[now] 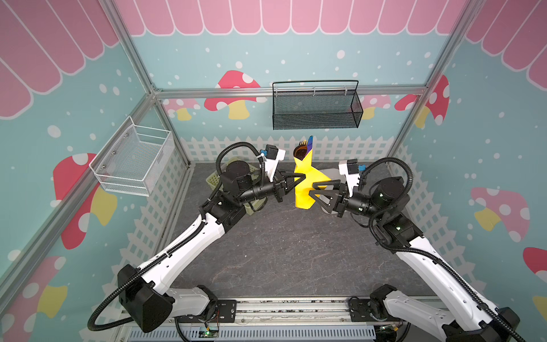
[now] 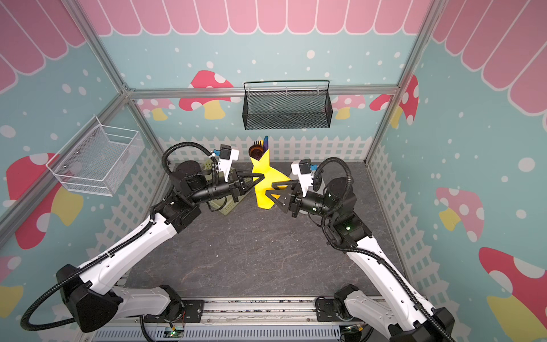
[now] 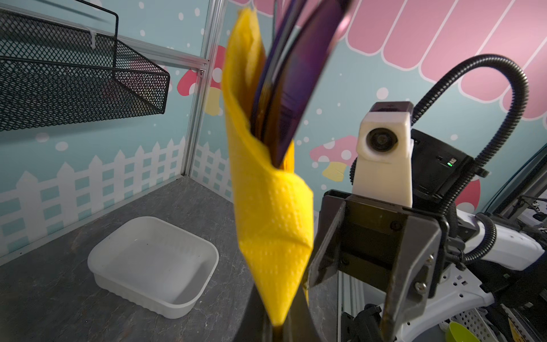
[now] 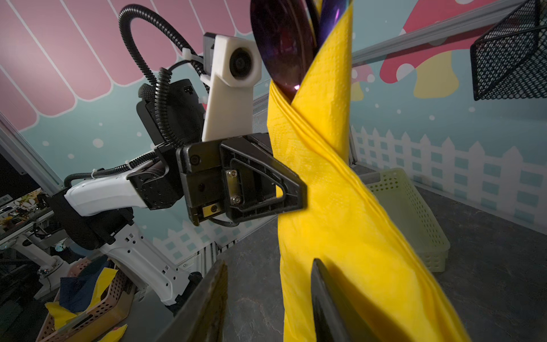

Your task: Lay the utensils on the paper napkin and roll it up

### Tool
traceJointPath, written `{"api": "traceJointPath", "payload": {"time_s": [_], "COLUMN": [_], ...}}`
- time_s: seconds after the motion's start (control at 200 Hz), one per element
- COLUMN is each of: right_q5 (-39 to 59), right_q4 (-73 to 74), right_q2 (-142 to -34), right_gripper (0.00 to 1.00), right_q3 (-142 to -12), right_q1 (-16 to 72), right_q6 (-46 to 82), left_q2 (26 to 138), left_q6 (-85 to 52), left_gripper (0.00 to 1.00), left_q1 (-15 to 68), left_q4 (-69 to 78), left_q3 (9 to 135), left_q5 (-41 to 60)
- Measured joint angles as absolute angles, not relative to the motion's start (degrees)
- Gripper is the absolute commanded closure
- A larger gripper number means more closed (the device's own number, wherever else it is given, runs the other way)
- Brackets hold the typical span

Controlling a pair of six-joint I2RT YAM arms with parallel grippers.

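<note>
Left fingers (image 4: pixel 296 192) are pinched tight on the napkin (image 1: pixel 302 198), about midway up the roll. Right fingers (image 4: pixel 328 305) are spread to a middling gap, lower on the roll. One lies against the yellow paper and its partner stands clear of it. Not a grip, by the look of it.

Napkin is wrapped round the cutlery (image 1: pixel 305 146) as a loose cone. It is carried upright in the air above the tabletop (image 1: pixel 281 251), near the middle of the back edge. Spoon bowl (image 4: pixel 284 44), fork tines and knife tip stick out of the open top. Lower end looks clear of the tabletop.

Handling, my judgement:
- Paper is thin and soft. It will crumple or tear under a hard pinch and unwind once let go; the outer flap looks slack.
- Metal pieces are fairly heavy, stiff and smooth, and likely to slide out downward if the wrap loosens.
- Best hold is across the middle of the roll and over the loose flap, where the handles inside give the fingers something firm to press on. Avoid the empty paper tip.

Green basket (image 4: pixel 408 213) and white tray (image 3: pixel 154 260) sit on the tabletop, apart from the roll.
</note>
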State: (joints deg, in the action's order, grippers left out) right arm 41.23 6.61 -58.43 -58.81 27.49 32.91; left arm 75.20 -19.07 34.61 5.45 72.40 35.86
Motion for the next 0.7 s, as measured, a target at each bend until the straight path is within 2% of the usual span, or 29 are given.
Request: {"api": "traceJointPath", "payload": {"time_s": [0.325, 0.695], "right_q5": [39.1, 39.8], "right_q4": [2.9, 3.1], "right_q2": [-58.9, -59.5], "right_gripper": [0.49, 0.51], "right_q3": [-59.0, -60.6], "right_q1": [27.5, 27.5], "right_q6": [31.6, 31.3], "left_q2": [75.2, 75.4], "left_q6": [-19.9, -22.7], "left_gripper": [1.00, 1.00], "left_q1": [34.5, 34.5], "left_q4": [6.9, 10.3], "left_q3": [72.4, 72.4], "left_q5": [38.0, 41.6]}}
